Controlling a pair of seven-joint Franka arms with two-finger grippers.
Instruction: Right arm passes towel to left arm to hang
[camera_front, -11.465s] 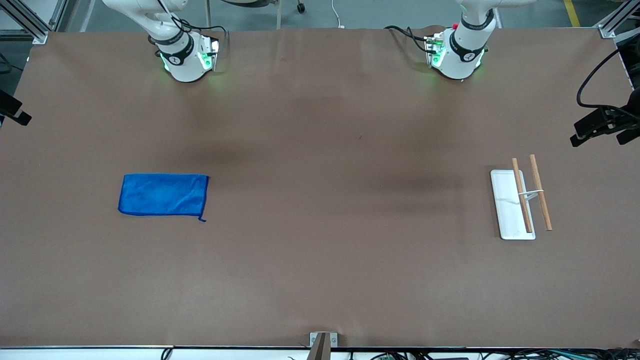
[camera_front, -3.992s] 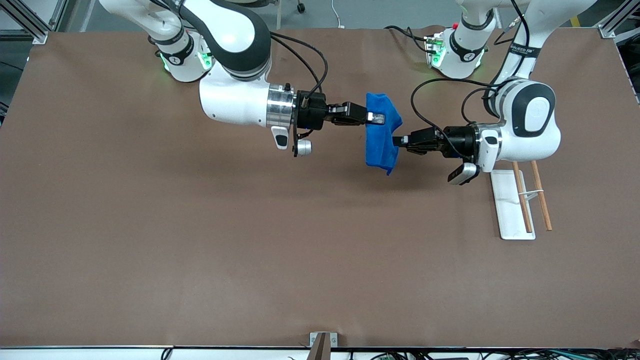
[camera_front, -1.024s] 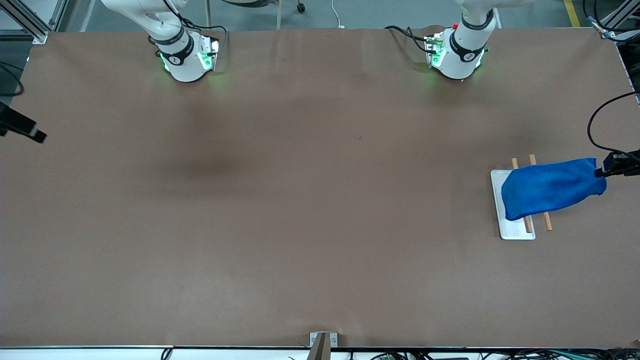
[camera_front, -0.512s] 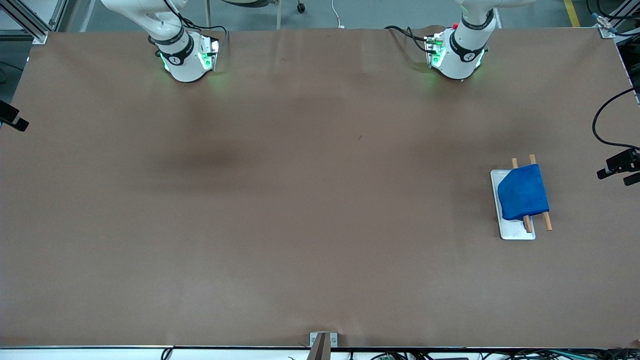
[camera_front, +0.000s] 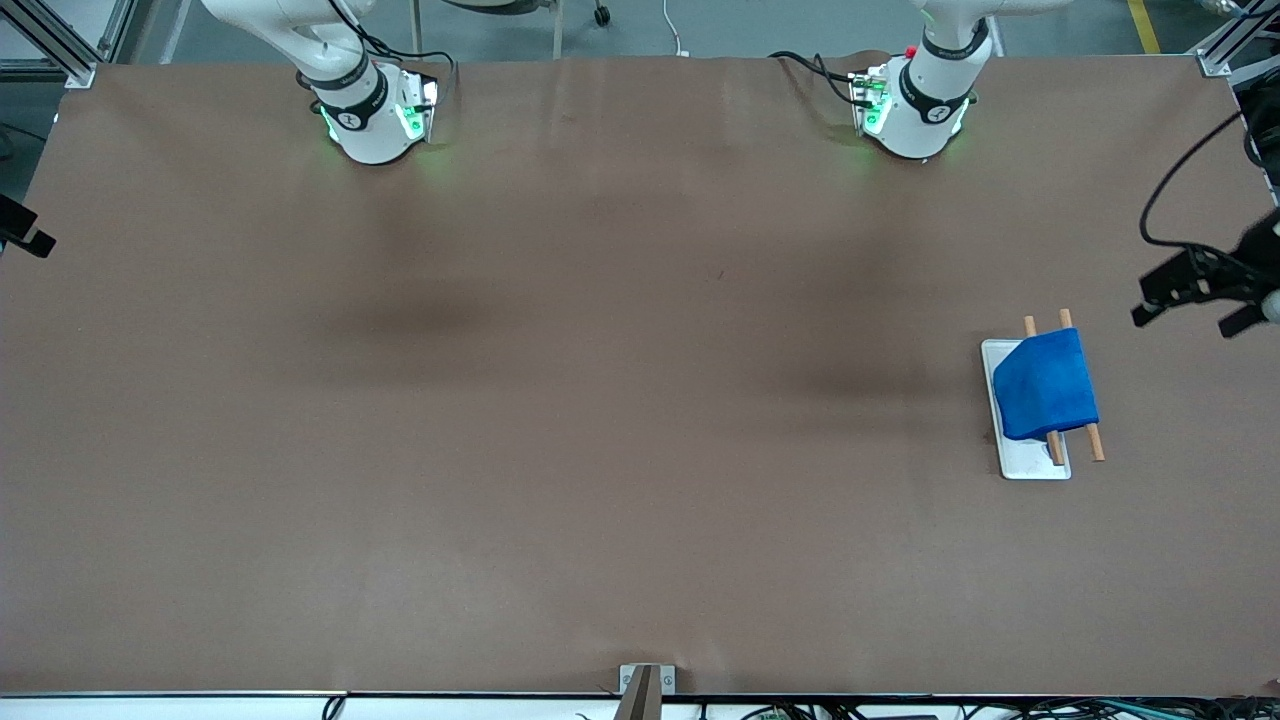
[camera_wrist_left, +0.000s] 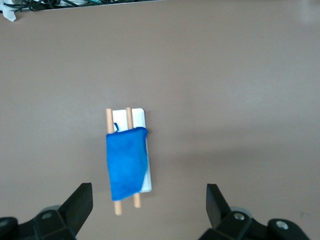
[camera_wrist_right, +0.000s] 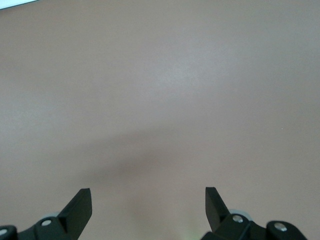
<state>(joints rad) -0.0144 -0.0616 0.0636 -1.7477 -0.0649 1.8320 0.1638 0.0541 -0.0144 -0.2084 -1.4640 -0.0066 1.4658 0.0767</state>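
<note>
The bright blue towel (camera_front: 1045, 385) hangs folded over the two wooden rods (camera_front: 1094, 442) of a small rack with a white base (camera_front: 1030, 465), toward the left arm's end of the table. In the left wrist view the towel (camera_wrist_left: 127, 162) covers most of the rods (camera_wrist_left: 108, 120). My left gripper (camera_front: 1185, 322) is up in the air over the table's edge beside the rack, open and holding nothing (camera_wrist_left: 149, 200). My right gripper (camera_wrist_right: 148, 200) waits open over bare table at the right arm's end; one of its fingers (camera_front: 28, 240) shows at the front view's edge.
Brown table covering (camera_front: 600, 400) spreads between the two arm bases (camera_front: 370, 120) (camera_front: 915, 110). A black cable (camera_front: 1165, 200) loops from the left wrist. A small bracket (camera_front: 645, 680) sits at the table edge nearest the front camera.
The left gripper stayed open, and the towel stayed hanging folded over the rods. The left gripper drew away from the rack. The right gripper barely moved.
</note>
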